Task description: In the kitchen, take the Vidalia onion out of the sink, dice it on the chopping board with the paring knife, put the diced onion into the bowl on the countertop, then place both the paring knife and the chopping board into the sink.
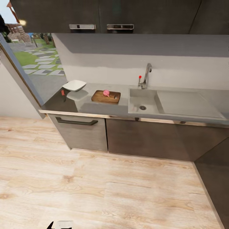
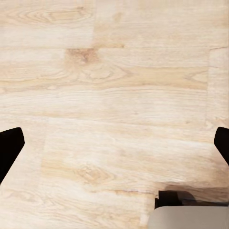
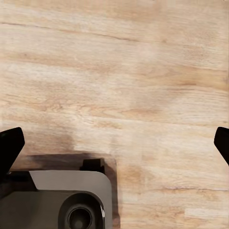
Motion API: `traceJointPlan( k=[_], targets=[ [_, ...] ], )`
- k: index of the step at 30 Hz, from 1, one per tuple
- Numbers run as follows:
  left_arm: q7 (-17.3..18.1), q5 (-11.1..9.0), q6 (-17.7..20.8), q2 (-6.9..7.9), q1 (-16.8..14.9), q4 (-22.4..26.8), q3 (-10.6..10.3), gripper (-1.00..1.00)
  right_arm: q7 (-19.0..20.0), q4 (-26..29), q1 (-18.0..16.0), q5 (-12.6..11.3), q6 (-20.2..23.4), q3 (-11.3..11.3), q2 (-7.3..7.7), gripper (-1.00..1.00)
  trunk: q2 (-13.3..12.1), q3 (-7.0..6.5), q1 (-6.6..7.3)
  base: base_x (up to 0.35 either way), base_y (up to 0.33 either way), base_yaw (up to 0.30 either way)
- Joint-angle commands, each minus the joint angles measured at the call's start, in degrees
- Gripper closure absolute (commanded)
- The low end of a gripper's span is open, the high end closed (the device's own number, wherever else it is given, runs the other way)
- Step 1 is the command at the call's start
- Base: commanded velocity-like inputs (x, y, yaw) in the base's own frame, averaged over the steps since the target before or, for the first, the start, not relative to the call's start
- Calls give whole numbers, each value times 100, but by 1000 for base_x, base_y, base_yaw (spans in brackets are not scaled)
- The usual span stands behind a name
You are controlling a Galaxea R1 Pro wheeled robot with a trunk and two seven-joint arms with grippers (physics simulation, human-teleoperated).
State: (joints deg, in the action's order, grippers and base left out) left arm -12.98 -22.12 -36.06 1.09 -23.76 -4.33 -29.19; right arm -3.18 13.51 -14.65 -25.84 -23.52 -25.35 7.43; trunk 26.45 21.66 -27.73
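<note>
The pinkish Vidalia onion (image 1: 106,93) rests on the brown chopping board (image 1: 102,97), which lies on the grey countertop (image 1: 95,108) just left of the sink (image 1: 136,105). Farther left stands the white bowl (image 1: 74,85). The paring knife (image 1: 63,94), red handle and dark blade, lies beside the bowl near the counter's left end. My left gripper (image 2: 114,145) is open over the wood floor, its dark fingertips (image 2: 9,148) far apart. My right gripper (image 3: 114,145) is open too, also facing the floor, with nothing held.
A chrome tap (image 1: 146,75) with a red knob stands behind the basin, and a drainboard (image 1: 187,103) extends to its right. Lower cabinets (image 1: 79,132) with a dark handle face me across pale wood floor (image 1: 105,190). A window (image 1: 35,54) is at the left.
</note>
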Motion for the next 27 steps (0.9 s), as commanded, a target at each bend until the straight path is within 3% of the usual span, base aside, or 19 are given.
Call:
traceJointPlan(
  k=[1,27],
  targets=[
    [-20,-21,-23,-4,-6,-17,-48,-100,-33,3,-3,-26,-12,-49,4,-100,8,-1,-3,0,0,0],
    [-20,-21,-23,5,-6,-16,-44,-100,-33,3,-3,-26,-12,-50,-2,-100,8,-236,-3,0,0,0]
  ],
)
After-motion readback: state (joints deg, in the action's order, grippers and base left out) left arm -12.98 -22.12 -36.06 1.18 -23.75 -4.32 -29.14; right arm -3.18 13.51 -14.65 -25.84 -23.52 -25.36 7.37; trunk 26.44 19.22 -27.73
